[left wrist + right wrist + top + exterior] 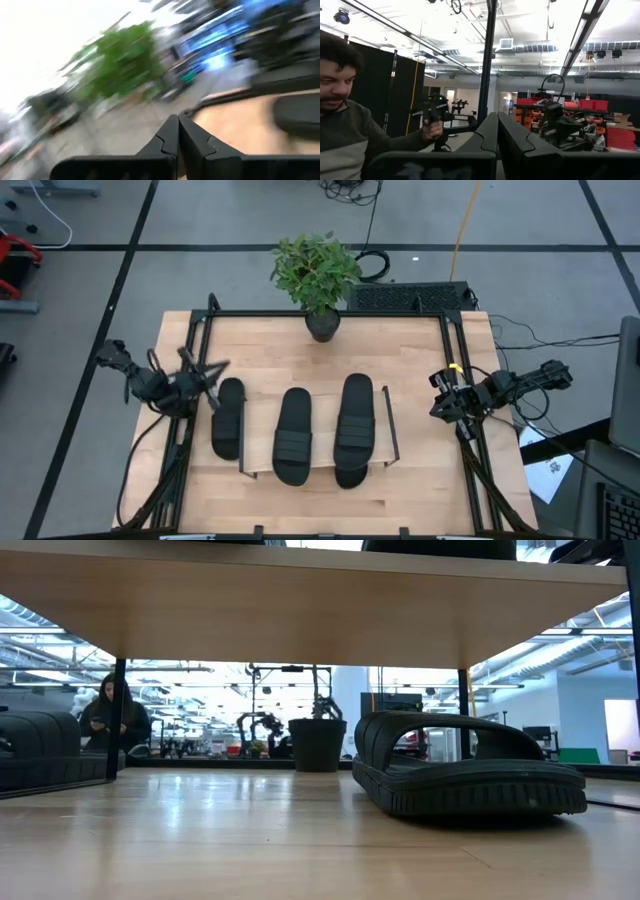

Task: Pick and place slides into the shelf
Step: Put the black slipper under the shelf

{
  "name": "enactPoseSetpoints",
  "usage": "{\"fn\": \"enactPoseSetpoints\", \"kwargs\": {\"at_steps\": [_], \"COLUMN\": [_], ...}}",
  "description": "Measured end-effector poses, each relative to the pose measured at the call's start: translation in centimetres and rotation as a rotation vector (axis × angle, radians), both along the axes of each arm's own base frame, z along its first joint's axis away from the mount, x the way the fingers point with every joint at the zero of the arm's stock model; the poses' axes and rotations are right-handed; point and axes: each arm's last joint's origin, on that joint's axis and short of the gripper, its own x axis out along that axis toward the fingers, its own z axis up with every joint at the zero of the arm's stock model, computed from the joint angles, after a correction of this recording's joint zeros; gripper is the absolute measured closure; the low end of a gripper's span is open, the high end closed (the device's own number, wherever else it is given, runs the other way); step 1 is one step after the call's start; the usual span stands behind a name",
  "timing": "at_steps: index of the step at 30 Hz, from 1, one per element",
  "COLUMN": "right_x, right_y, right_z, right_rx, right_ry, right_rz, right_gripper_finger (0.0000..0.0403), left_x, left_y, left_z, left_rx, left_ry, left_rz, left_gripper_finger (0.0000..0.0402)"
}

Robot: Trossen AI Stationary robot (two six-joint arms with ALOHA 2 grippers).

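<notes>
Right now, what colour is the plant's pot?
Dark grey to black; the pot shows best in the low view.

The left wrist view was smeared with blur: a green mass (117, 62) and a dark shape (297, 112) on the wood could not be identified. In the low view, the left slide (40, 748) was cut off by the picture's edge, and the shelf (300, 610) board hid whatever lay on top of it
</notes>
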Motion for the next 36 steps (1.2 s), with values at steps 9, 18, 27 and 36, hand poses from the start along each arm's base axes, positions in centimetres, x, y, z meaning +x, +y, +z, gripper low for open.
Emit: {"fn": "enactPoseSetpoints", "kwargs": {"at_steps": [9, 18, 27, 36], "right_x": [0.0, 0.0, 0.0, 0.0], "right_y": [0.0, -0.2, -0.2, -0.1], "right_z": [0.0, 0.2, 0.2, 0.1], "right_rx": [-0.032, -0.022, -0.002, 0.013], "right_ry": [-0.014, -0.035, -0.025, -0.011], "right_rz": [-0.033, -0.072, -0.059, -0.049], "right_gripper_finger": [0.0403, 0.0403, 0.0403, 0.0403], "left_x": [0.7, 0.2, 0.7, 0.2], "left_y": [1.8, 4.5, 3.7, 3.5], "left_z": [-1.6, -2.0, -1.0, 2.3], "left_rx": [-0.07, -0.188, -0.189, -0.037], "left_ry": [-0.04, -0.222, -0.313, -0.054], "left_rz": [0.231, 0.458, 0.016, 0.273], "left_gripper_finger": [0.0346, 0.0325, 0.0325, 0.0307]}}
